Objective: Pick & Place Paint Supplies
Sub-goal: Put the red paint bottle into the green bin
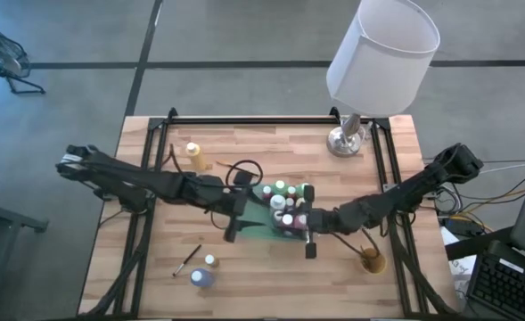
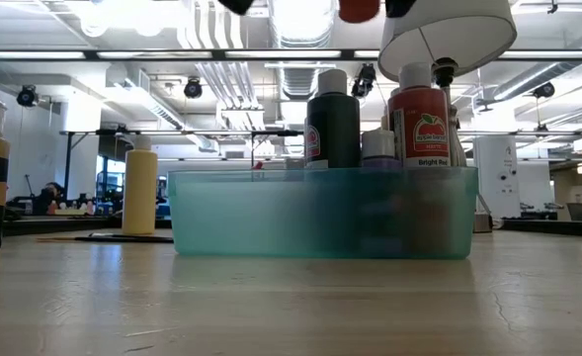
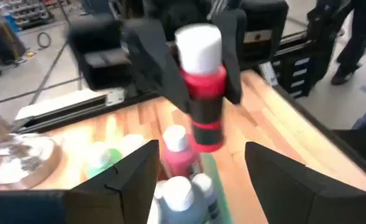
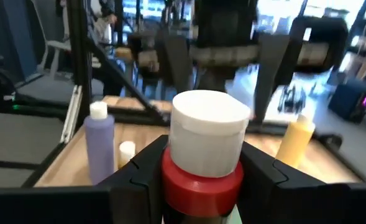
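A teal bin (image 2: 320, 213) at mid-table holds several paint bottles, among them a dark one (image 2: 332, 129) and a red one (image 2: 419, 124). My right gripper (image 4: 204, 168) reaches in from the table's right and is shut on a red, white-capped bottle (image 3: 202, 93) above the bin. My left gripper (image 3: 201, 152) stands open just left of the bin, facing that bottle, with nothing between its fingers. Loose on the table stand a yellow bottle (image 1: 193, 153), a lilac bottle (image 1: 202, 277) and a small white-capped one (image 1: 210, 259). A brush (image 1: 186, 260) lies flat nearby. My right gripper pinches the red bottle's upper body (image 3: 198, 84), just under the white cap (image 4: 207, 127), between its two fingers (image 3: 151, 59). The fingers come in about level from the table's right. The bottle hangs roughly upright, cap up, clear of the bin and the bottles below it.
A table lamp with a white shade (image 1: 382, 53) stands at the far right on a metal base (image 1: 347, 138). A small tan cup (image 1: 372, 260) sits near the right front. Black rails run along the table's left, right and far edges.
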### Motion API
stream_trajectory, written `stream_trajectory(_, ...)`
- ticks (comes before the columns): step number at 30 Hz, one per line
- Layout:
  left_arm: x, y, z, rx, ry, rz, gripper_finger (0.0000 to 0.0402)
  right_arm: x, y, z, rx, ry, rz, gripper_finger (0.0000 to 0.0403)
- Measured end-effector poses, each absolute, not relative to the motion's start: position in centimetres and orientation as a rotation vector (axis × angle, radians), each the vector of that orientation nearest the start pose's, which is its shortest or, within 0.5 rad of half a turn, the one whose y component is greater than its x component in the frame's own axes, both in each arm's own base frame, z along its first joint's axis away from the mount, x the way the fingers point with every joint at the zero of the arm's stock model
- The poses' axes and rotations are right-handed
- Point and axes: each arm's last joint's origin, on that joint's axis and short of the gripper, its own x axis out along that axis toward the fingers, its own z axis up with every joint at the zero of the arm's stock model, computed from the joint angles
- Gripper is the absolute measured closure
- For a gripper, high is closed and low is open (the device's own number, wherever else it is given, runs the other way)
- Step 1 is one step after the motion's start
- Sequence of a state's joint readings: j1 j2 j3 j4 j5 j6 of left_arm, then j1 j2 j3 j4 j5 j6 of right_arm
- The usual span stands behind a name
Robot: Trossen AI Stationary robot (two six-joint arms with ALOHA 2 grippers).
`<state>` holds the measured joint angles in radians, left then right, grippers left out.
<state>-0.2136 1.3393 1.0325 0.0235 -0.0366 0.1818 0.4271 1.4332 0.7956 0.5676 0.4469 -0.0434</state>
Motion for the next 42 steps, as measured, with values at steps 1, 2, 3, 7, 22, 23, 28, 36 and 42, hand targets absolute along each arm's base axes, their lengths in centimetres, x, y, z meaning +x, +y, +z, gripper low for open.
stream_trajectory(1, 29.6, -6.3, 32.2, 0.225, 0.271, -0.195, 0.0156, 28.7, 11.7, 25.9, -0.057, 0.083, -0.018, 0.0271)
stream_trajectory(2, 29.4, -6.2, 32.6, 0.229, 0.279, -0.194, 0.0155, 28.7, 11.7, 25.7, -0.047, 0.111, -0.018, 0.0271)
stream_trajectory(3, 29.4, -6.2, 33.0, 0.231, 0.289, -0.194, 0.0155, 28.7, 11.7, 25.5, -0.037, 0.141, -0.02, 0.0271)
stream_trajectory(7, 29.4, -6.2, 34.7, 0.227, 0.277, -0.19, 0.0154, 29.1, 11.9, 25.6, -0.01, 0.237, -0.031, 0.027)
stream_trajectory(22, 31.9, -8.6, 35.4, 0.535, 0.544, -0.322, 0.0154, 30.5, 12.7, 26.1, -0.019, 0.364, 0.117, 0.0264)
stream_trajectory(23, 32.0, -8.8, 35.3, 0.558, 0.543, -0.321, 0.0154, 30.4, 12.6, 26.0, -0.013, 0.371, 0.114, 0.0265)
stream_trajectory(28, 32.6, -10.4, 34.7, 0.697, 0.5, -0.382, 0.0154, 30.4, 12.4, 25.8, -0.007, 0.382, 0.106, 0.0268)
stream_trajectory(36, 33.4, -11.4, 34.2, 0.825, 0.456, -0.375, 0.0154, 30.6, 12.4, 25.7, 0.004, 0.382, 0.128, 0.0265)
stream_trajectory(42, 33.5, -11.4, 34.3, 0.867, 0.441, -0.372, 0.0154, 30.5, 12.6, 25.7, 0.032, 0.391, 0.198, 0.0264)
